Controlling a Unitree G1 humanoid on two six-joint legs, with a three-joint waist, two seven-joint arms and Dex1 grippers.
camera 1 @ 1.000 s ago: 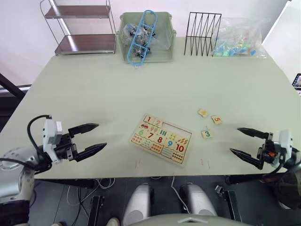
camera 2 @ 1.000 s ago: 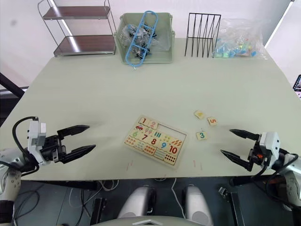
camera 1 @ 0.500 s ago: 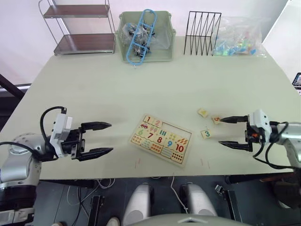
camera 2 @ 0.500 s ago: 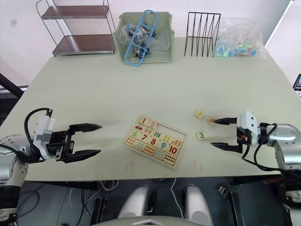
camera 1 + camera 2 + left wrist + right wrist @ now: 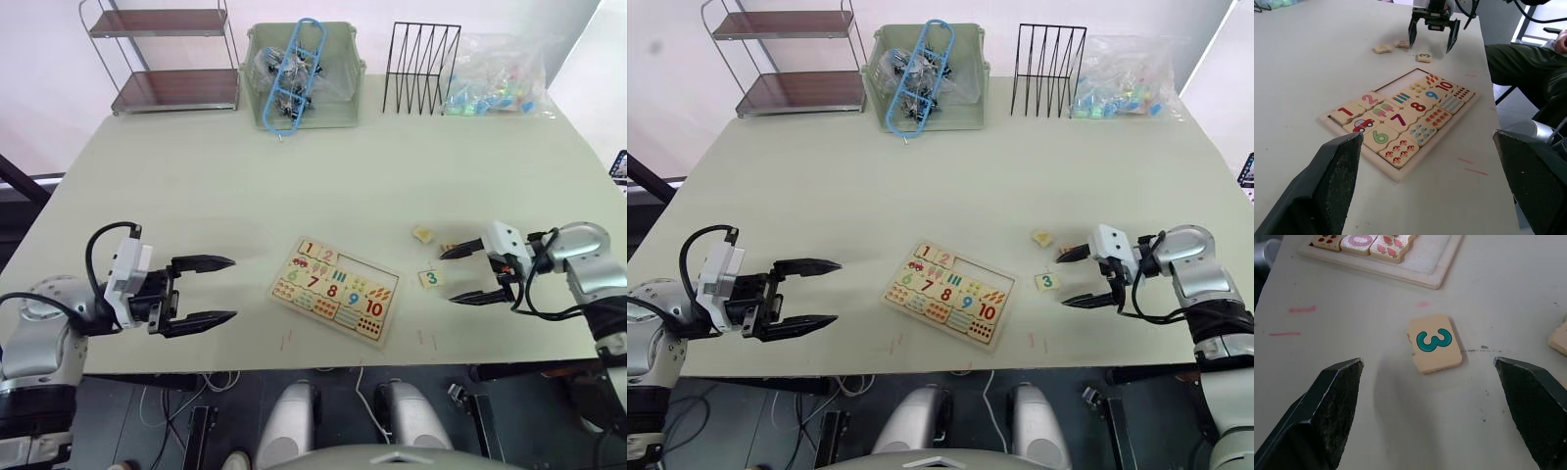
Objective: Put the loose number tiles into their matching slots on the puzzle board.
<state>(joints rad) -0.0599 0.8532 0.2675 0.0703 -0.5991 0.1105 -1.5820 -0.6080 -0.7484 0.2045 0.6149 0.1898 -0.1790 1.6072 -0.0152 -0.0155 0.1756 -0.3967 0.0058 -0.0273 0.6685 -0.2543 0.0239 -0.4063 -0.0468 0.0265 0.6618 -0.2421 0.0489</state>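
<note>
Beside the puzzle board point(image 5: 336, 289), the right gripper point(image 5: 474, 273) is held spread wide over loose number tiles, nothing pinched; the left gripper point(image 5: 217, 290), equally spread and empty, is kept well apart from the board's other side.

Tile 3 point(image 5: 1433, 343) is seen flat on the table point(image 5: 245, 186), skewed to the fingers, so a closing grasp is judged likely to twist or skid it, or to disturb the tiles lying near it. The digit is read clearly from the right wrist view; the empty slots point(image 5: 1408, 81) along the board's far edge, beyond tiles 1 and 2, are made plain from the left wrist view.
</note>
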